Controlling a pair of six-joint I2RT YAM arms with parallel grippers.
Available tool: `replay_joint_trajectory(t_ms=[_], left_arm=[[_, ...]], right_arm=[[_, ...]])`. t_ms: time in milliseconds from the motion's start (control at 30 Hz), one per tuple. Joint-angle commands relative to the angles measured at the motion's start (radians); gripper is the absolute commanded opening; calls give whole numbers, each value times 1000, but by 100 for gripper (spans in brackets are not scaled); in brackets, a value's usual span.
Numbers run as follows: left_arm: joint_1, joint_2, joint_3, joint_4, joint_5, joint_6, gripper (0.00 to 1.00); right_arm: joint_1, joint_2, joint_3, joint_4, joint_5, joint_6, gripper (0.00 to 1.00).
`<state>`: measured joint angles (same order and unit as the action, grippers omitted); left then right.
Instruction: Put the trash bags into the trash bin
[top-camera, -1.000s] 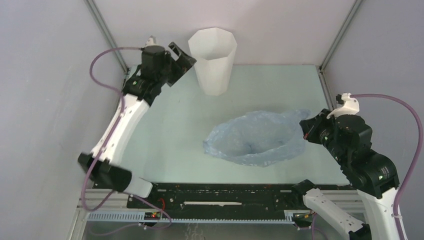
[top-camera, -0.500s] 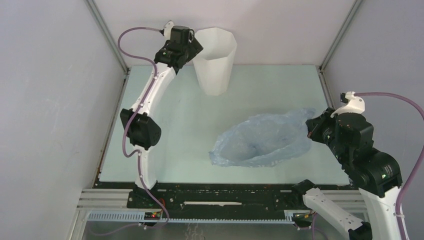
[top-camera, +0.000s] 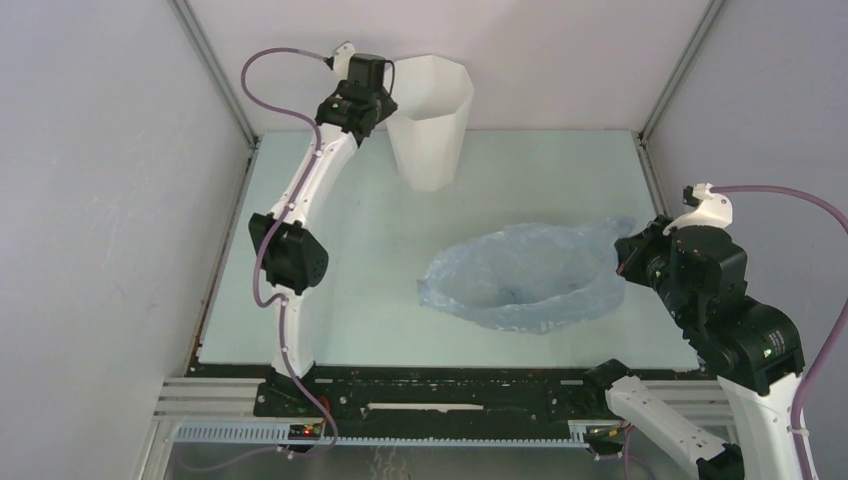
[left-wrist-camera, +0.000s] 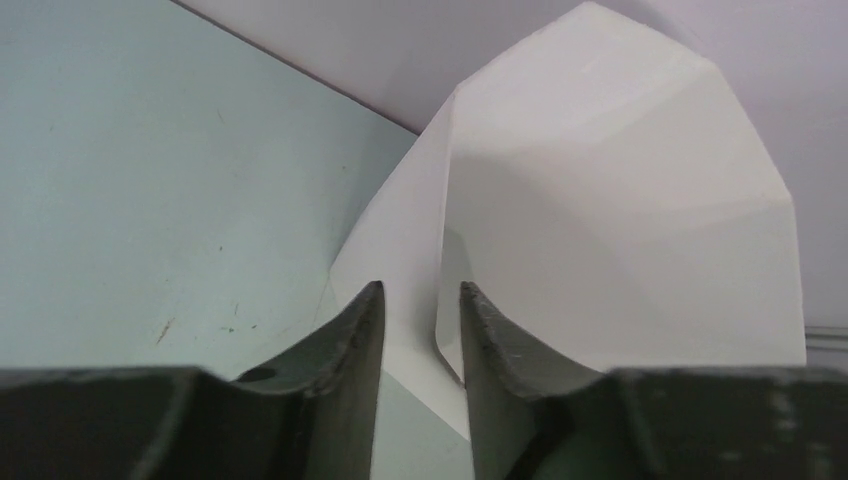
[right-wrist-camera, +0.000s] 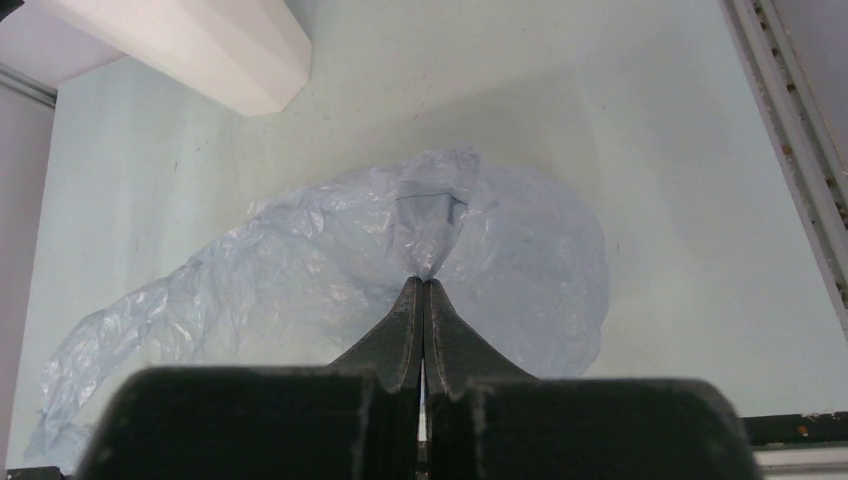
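The white faceted trash bin (top-camera: 432, 130) stands upright at the back of the table. My left gripper (top-camera: 384, 106) is at its left rim. In the left wrist view the left gripper (left-wrist-camera: 420, 290) straddles the thin wall of the bin (left-wrist-camera: 620, 200), one finger outside and one inside. The jaws are narrow but open, with a gap still showing beside the wall. The pale-blue trash bag (top-camera: 520, 275) hangs above the table at right of centre. My right gripper (top-camera: 621, 263) is shut on its right end. In the right wrist view the right gripper (right-wrist-camera: 421, 282) pinches a gathered fold of the bag (right-wrist-camera: 300, 270).
The pale green table (top-camera: 340, 260) is fenced by metal frame posts (top-camera: 212, 60) and grey walls at the back and sides. The bin's base (right-wrist-camera: 200, 40) shows at the top left of the right wrist view. A black rail (top-camera: 440, 395) runs along the near edge.
My left arm has swung from left of the bin to its rim, and its jaws have narrowed around the wall. My right gripper has drawn the bag slightly to the right.
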<state>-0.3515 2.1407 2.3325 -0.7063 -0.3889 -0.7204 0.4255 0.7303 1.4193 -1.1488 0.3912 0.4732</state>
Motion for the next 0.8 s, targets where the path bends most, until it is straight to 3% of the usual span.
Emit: replay_joint_trajectory(t_ms=[0, 200, 367, 767], left_arm=[[-6, 15, 70, 8, 4, 54, 30], [-9, -12, 73, -5, 11, 98, 1], [-9, -109, 35, -82, -22, 119, 0], [-46, -463, -327, -167, 112, 91, 0]], right_arm=[[-7, -14, 13, 25, 21, -13, 0], [-7, -26, 15, 19, 9, -17, 0], [-7, -35, 0, 28, -31, -46, 0], [-7, -49, -28, 85, -181, -112, 0]])
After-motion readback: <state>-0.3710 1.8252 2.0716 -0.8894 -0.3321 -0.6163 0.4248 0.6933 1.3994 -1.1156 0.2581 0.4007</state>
